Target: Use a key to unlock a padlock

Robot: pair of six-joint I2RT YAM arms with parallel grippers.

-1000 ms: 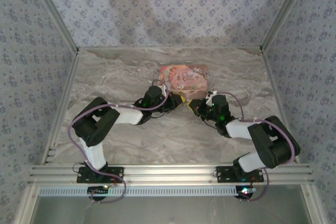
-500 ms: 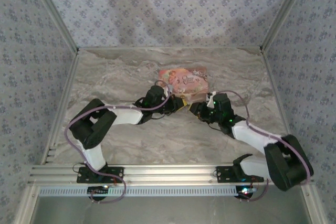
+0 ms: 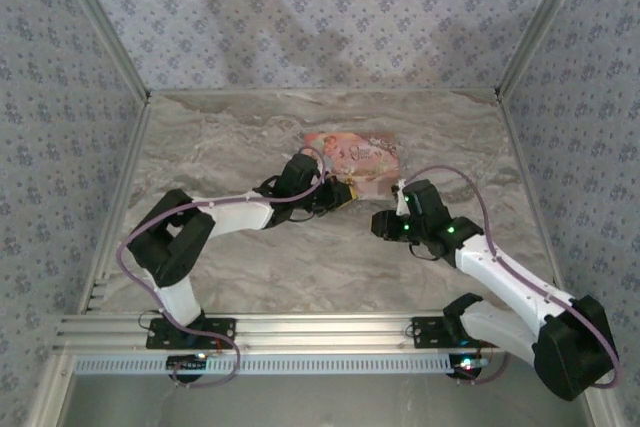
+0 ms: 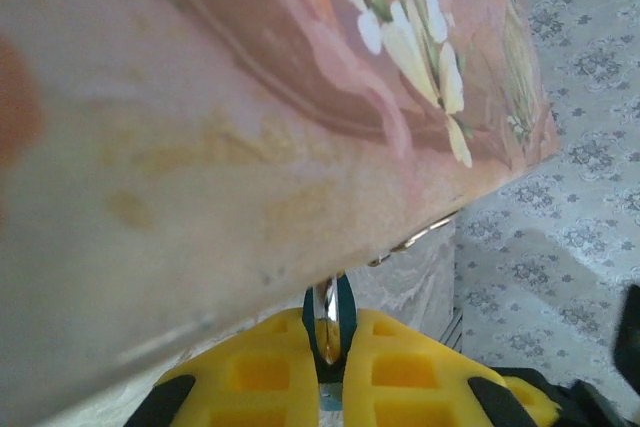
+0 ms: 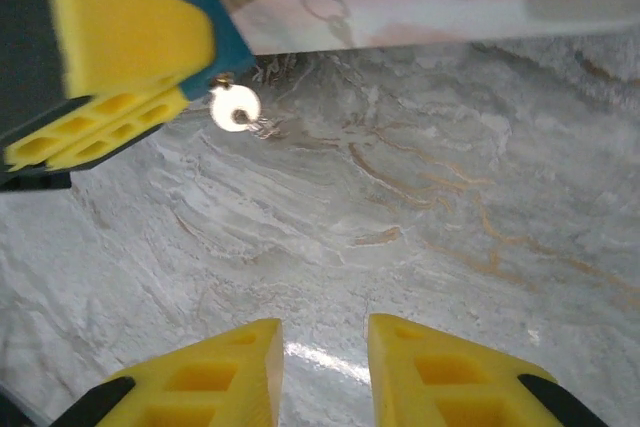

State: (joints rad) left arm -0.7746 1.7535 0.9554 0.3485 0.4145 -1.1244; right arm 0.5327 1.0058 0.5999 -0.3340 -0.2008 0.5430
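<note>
My left gripper [image 3: 341, 193] [image 4: 334, 325] is shut on a small teal padlock [image 4: 345, 305] [image 5: 226, 43], held well above the marble beside a pink packet. A silver shackle [image 4: 326, 307] shows between the yellow fingers. In the right wrist view, a key [image 5: 233, 107] with a round silver head sticks out of the padlock's lower end, with a small ring hanging from it. My right gripper [image 3: 381, 224] [image 5: 323, 335] is open with nothing between its fingers. It hovers over bare marble, to the right of the padlock and apart from it and the key.
A pink flowered packet [image 3: 353, 154] [image 4: 250, 77] lies flat at the back centre, right behind the padlock, with a metal clasp on its front edge. Patterned walls and metal posts close in the marble table [image 3: 230, 137] on three sides.
My right gripper has let go of the key and drawn back to the right and nearer, its arm stretching out. The left gripper still holds the padlock, shifted slightly toward the packet.
</note>
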